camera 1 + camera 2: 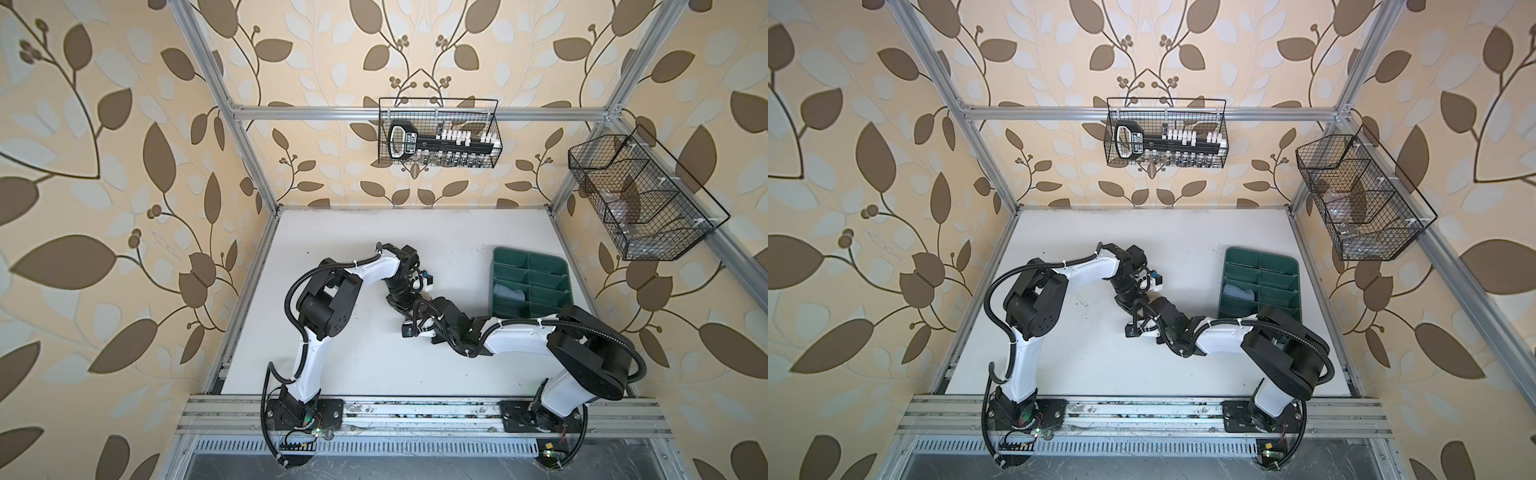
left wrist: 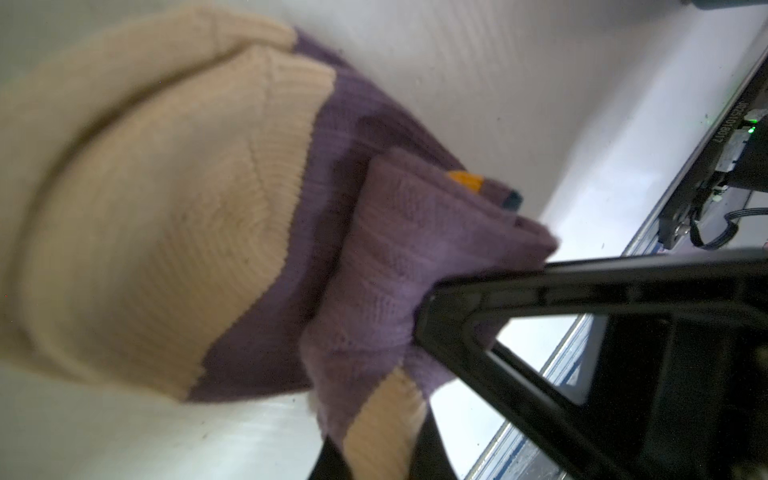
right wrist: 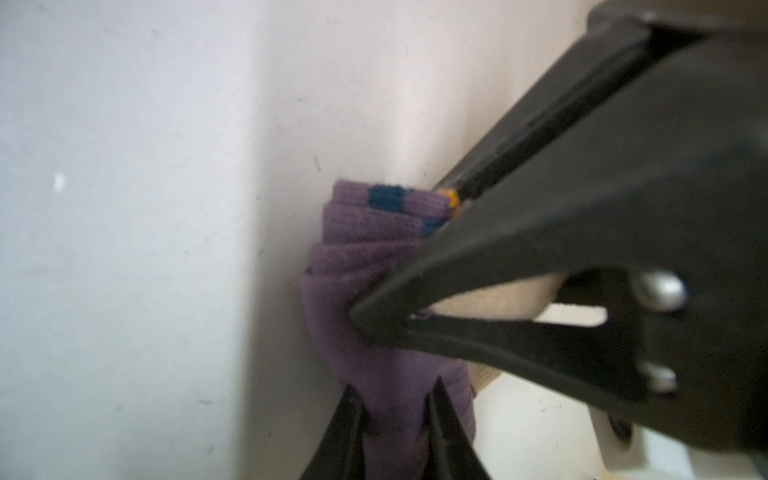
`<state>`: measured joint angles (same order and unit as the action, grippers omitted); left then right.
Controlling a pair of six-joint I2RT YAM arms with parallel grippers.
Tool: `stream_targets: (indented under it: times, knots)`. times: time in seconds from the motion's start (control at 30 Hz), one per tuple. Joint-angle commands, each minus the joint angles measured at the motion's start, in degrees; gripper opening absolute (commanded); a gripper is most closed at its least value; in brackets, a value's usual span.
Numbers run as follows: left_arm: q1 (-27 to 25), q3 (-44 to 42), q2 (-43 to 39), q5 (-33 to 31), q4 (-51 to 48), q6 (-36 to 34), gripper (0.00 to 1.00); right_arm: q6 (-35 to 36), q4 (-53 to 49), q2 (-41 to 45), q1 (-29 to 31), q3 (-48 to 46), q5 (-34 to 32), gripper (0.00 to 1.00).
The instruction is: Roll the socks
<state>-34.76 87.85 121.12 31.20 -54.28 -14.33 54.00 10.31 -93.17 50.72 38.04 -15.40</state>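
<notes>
Tightly, left end effector (image 2: 376, 376) and right end effector (image 3: 392, 415) pinch the ribbed, pleated purple sock (image 3: 353, 249).

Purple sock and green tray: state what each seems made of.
The purple sock: knitted yarn, probably cotton or a blend, matte and soft; ribbed stitch rows and fuzzy edges show. The green tray: likely moulded plastic, smooth and evenly coloured; thin uniform dividers suggest it.

Probably a robot lab cell: aluminium frame (image 1: 332, 113), leaf-print wallpaper panels (image 1: 104, 166), white table (image 1: 353, 257).
</notes>
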Motion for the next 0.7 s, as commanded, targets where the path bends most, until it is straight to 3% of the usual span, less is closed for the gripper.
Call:
stream_targets:
  times: [0.0,0.1,0.2,0.27,0.47,0.67]
  knots:
    - [-0.1,-1.2,-0.8,-3.0,0.4,0.8,0.00,-2.3,-9.0,-1.1,-0.3,0.3,1.6,0.06]
    - [-0.1,-2.0,-3.6,-4.5,1.4,1.8,0.11,-4.0,-12.6,-0.4,0.0,0.6,2.8,0.00]
    - [-0.1,-4.0,-8.6,-6.9,3.4,3.1,0.36,-5.5,-18.6,-0.1,0.0,2.0,4.5,0.00]
    - [0.2,-5.3,-12.3,-8.4,4.5,3.6,0.44,-7.6,-22.4,0.0,-0.2,2.9,6.0,0.00]
    - [2.5,-9.7,-26.6,-15.8,5.9,5.0,0.48,-11.7,-35.2,0.2,-1.3,7.8,13.8,0.00]
    - [4.1,-17.7,-51.2,-35.9,10.7,3.7,0.55,-15.5,-48.5,-2.4,-4.7,15.9,28.2,0.00]
